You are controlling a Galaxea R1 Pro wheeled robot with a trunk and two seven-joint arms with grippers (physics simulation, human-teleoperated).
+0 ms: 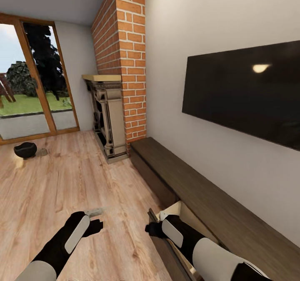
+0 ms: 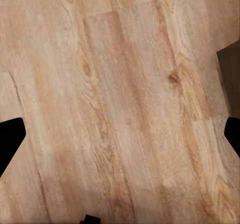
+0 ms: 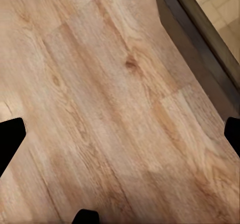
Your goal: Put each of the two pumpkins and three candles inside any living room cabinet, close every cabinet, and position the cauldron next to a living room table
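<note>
Cauldron (image 1: 25, 149): small round black pot, standing upright on the wood floor (image 1: 62, 181) at the far left of the head view, near the glazed door (image 1: 35, 81). A small pale object lies just beside it on the floor; too small to identify.

Cabinet (image 1: 216, 197): long low dark-brown console with a flat top, set against the white wall on the right, under a black wall screen (image 1: 246, 91). One drawer (image 1: 177, 210) near the robot stands pulled out, its light beige interior partly visible; the right forearm covers much of it, so contents cannot be told. The drawer's dark edge and beige inside also show in a corner of the right wrist view.

Fireplace (image 1: 109, 120): beige surround with a pale mantel, at the foot of a red brick chimney column (image 1: 123, 56), just beyond the cabinet's far end.

Left pincer (image 1: 96, 226): low over bare floor, well apart from the cauldron. Left wrist view gives both dark fingertips (image 2: 10, 139) at opposite edges, spread wide, nothing between them: released.

Right pincer (image 1: 152, 229): beside the front of the pulled-out drawer, over the floor. Right wrist view gives fingertips (image 3: 11, 136) likewise wide apart over floorboards: released, empty.
</note>
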